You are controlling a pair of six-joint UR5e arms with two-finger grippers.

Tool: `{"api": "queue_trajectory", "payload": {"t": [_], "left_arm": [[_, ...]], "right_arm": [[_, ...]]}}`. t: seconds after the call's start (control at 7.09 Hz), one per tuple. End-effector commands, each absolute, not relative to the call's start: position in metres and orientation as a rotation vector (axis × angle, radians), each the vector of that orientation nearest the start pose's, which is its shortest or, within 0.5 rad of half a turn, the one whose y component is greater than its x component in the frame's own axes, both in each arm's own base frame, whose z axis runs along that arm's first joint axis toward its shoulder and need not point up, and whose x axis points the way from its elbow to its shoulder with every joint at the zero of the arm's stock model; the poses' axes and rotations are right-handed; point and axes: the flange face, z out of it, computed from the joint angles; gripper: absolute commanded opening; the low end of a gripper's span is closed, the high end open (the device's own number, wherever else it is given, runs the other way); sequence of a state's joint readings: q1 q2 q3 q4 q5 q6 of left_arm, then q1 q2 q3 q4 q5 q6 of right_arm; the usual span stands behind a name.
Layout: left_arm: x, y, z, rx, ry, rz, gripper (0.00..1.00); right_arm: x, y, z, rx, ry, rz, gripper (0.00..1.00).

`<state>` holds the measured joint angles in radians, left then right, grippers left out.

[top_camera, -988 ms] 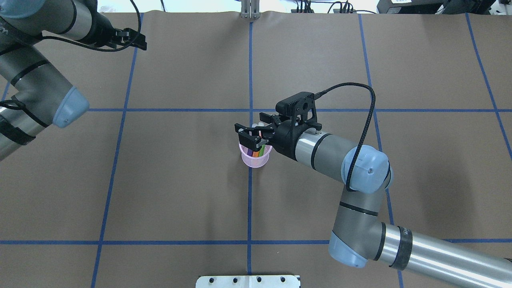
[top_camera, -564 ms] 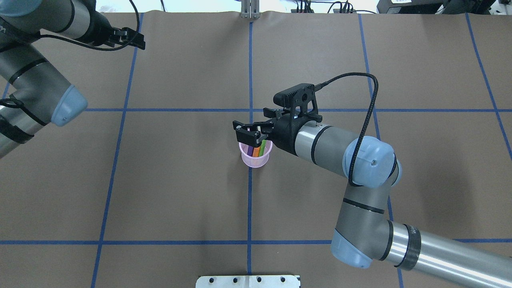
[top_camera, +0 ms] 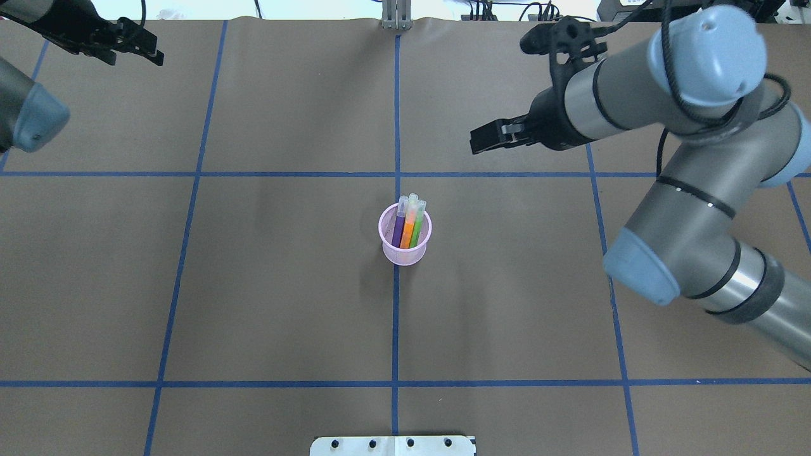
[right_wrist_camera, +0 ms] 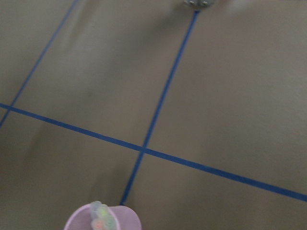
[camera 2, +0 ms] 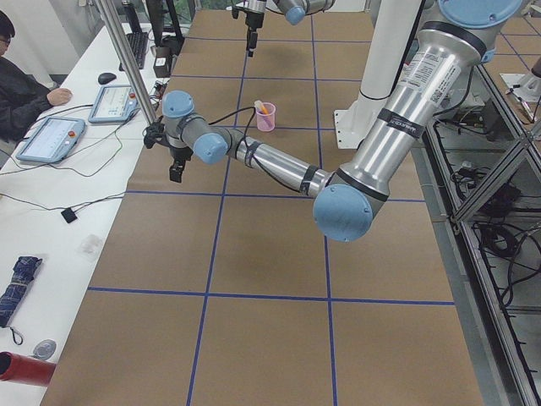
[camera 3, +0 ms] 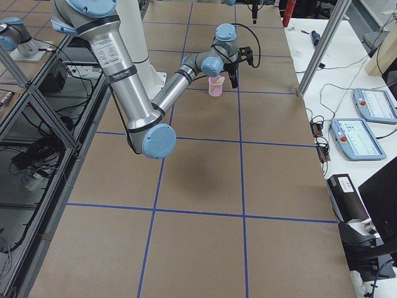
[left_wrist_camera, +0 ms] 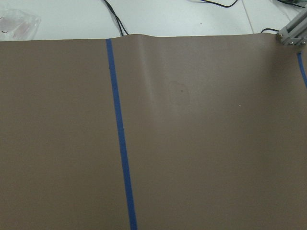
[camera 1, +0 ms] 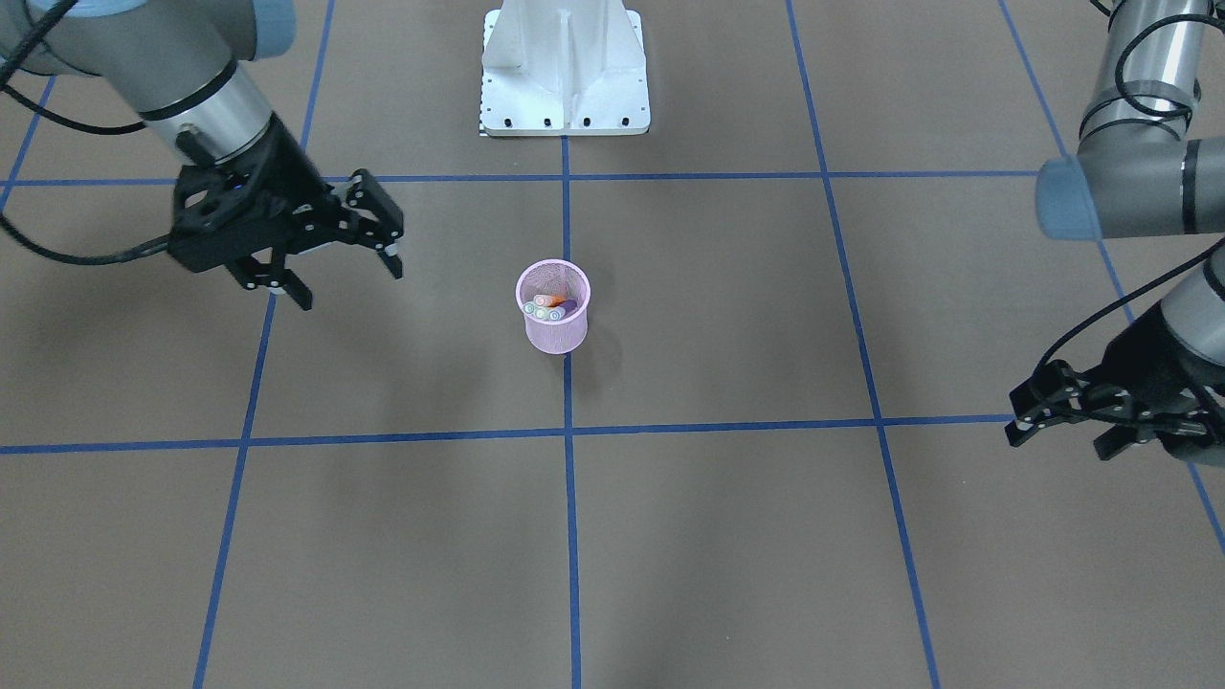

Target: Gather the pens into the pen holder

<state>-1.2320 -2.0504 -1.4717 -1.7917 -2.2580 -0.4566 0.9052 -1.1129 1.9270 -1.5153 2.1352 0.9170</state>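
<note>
The pink mesh pen holder [top_camera: 405, 248] stands upright at the middle of the table, on a blue tape line; it also shows in the front view [camera 1: 554, 330]. A purple, an orange and a green pen [top_camera: 407, 229] stand in it with pale caps up. I cannot make out a yellow one. My right gripper [top_camera: 479, 142] is open and empty, raised far-right of the holder, and shows in the front view [camera 1: 346, 277]. My left gripper [top_camera: 134, 58] is open and empty at the far left corner. The right wrist view shows the holder's rim [right_wrist_camera: 76, 223] at its bottom edge.
The white robot base plate [camera 1: 565, 86] sits at the near table edge. A metal bracket [top_camera: 396, 16] stands at the far edge. Blue tape lines cross the brown table cover. A desk with tablets [camera 2: 55, 135] and a seated person lies beyond the far edge.
My right gripper has left its place over the holder and drawn up and away to the far right, empty. My left gripper has moved further left.
</note>
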Motion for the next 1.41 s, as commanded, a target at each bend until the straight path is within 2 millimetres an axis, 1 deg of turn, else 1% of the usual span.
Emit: {"api": "queue_trajectory", "payload": {"t": [0.0, 0.14, 0.28, 0.42, 0.56, 0.71, 0.85, 0.99, 1.13, 1.27], "left_arm": [[0.103, -0.622, 0.483, 0.240, 0.644, 0.208, 1.00], [0.087, -0.617, 0.492, 0.296, 0.572, 0.304, 1.00], [0.062, -0.618, 0.508, 0.281, 0.558, 0.264, 1.00], [0.019, -0.623, 0.529, 0.275, 0.552, 0.268, 1.00], [-0.010, -0.611, 0.549, 0.297, 0.598, 0.362, 1.00], [-0.039, -0.604, 0.556, 0.302, 0.633, 0.347, 1.00], [-0.045, -0.595, 0.568, 0.293, 0.650, 0.333, 1.00], [-0.043, -0.586, 0.577, 0.298, 0.648, 0.339, 1.00], [-0.045, -0.572, 0.600, 0.303, 0.643, 0.338, 1.00], [-0.048, -0.562, 0.619, 0.291, 0.637, 0.321, 1.00]], "right_arm": [[-0.263, -0.535, 0.297, 0.061, -0.851, 0.113, 0.99], [-0.241, -0.555, 0.321, 0.012, -0.798, 0.184, 0.99], [-0.198, -0.570, 0.358, 0.030, -0.752, 0.146, 0.99], [-0.142, -0.587, 0.398, 0.041, -0.752, 0.070, 0.99], [-0.097, -0.600, 0.435, 0.017, -0.798, 0.037, 0.99], [-0.057, -0.591, 0.472, 0.033, -0.796, -0.017, 0.99], [-0.029, -0.572, 0.504, 0.010, -0.814, 0.012, 0.99], [-0.029, -0.564, 0.522, -0.021, -0.825, 0.016, 0.99], [-0.028, -0.560, 0.530, -0.031, -0.822, 0.017, 0.99], [-0.017, -0.558, 0.540, -0.035, -0.821, 0.040, 0.99]]}}
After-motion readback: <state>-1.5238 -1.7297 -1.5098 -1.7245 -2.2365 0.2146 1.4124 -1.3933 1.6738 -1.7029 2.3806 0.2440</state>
